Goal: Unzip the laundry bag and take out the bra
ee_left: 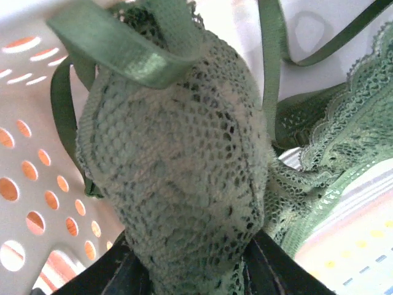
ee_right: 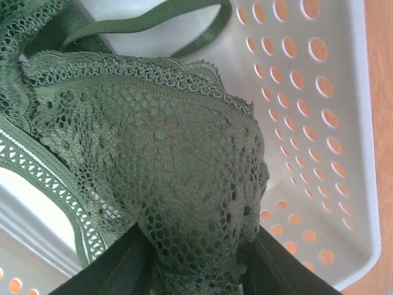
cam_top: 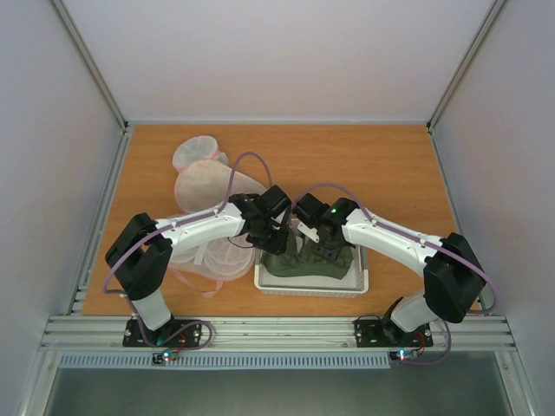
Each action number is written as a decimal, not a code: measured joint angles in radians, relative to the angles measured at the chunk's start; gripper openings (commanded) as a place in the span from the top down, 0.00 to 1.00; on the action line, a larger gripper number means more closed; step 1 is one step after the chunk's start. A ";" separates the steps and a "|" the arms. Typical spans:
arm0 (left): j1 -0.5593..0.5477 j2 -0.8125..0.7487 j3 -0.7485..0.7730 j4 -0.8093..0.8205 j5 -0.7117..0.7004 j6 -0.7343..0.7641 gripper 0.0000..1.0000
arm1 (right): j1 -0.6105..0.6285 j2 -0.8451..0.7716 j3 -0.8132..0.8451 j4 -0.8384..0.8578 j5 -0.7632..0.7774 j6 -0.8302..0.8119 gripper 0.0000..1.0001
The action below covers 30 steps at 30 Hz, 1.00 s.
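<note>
The dark olive-green lace bra lies bunched in the white perforated basket. My left gripper is opening around one padded cup, its black fingers flanking the lace. My right gripper is opening around the other cup, with the fingers on either side of it. Both cups hang inside the basket walls, which show in the left wrist view and the right wrist view. The cream laundry bag lies on the table to the left, partly under my left arm.
A round white mesh piece with a pink rim sits under the left arm beside the basket, and a pink strap trails from it. The wooden table is walled on three sides. Thin bra straps loop over the cups.
</note>
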 measured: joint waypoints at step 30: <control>0.007 -0.052 0.181 -0.034 0.018 0.073 0.14 | -0.019 -0.131 0.255 0.013 0.039 0.166 0.13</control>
